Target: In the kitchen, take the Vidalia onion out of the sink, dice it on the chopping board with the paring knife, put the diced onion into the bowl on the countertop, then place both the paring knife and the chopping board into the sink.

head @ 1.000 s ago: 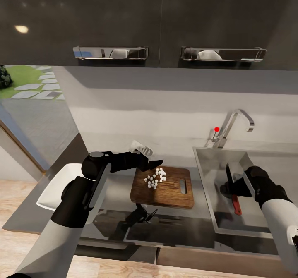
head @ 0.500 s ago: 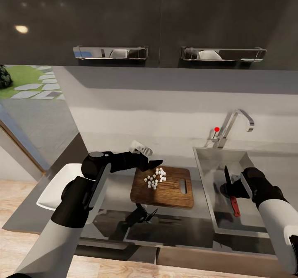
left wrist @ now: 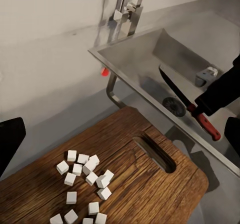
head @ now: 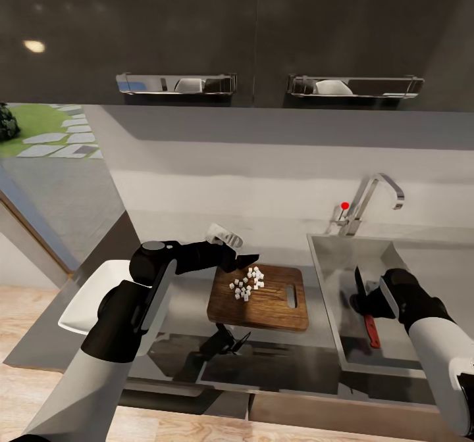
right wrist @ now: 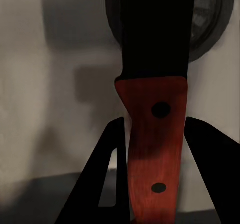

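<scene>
The dark-brown chopping board [head: 270, 304] lies on the countertop [head: 164, 356] left of the sink [head: 327, 258]. A heap of white diced onion cubes [head: 247, 284] [left wrist: 82, 184] sits on its far left part. My left gripper [head: 248, 258] hovers open over the board's far left corner, one finger [left wrist: 9, 139] at the frame's edge. Down inside the sink, my right gripper [head: 367, 307] [right wrist: 155, 121] is shut on the paring knife's red handle [right wrist: 155, 159] [head: 370, 331]. Its dark blade [head: 359, 283] [left wrist: 172, 86] points over the drain [left wrist: 173, 104]. The white bowl [head: 82, 304] stands at the left, partly behind my left arm.
The chrome tap [head: 372, 198] with its red dot [head: 345, 206] rises behind the sink's far left corner. Glossy black upper cabinets [head: 263, 34] hang overhead. A window [head: 46, 139] shows grass at the left. The wood floor [head: 26, 389] lies below the counter edge.
My right gripper has lowered the knife deeper into the sink and slightly left, the blade dropping toward the drain. The left arm, board and onion cubes have stayed put.
</scene>
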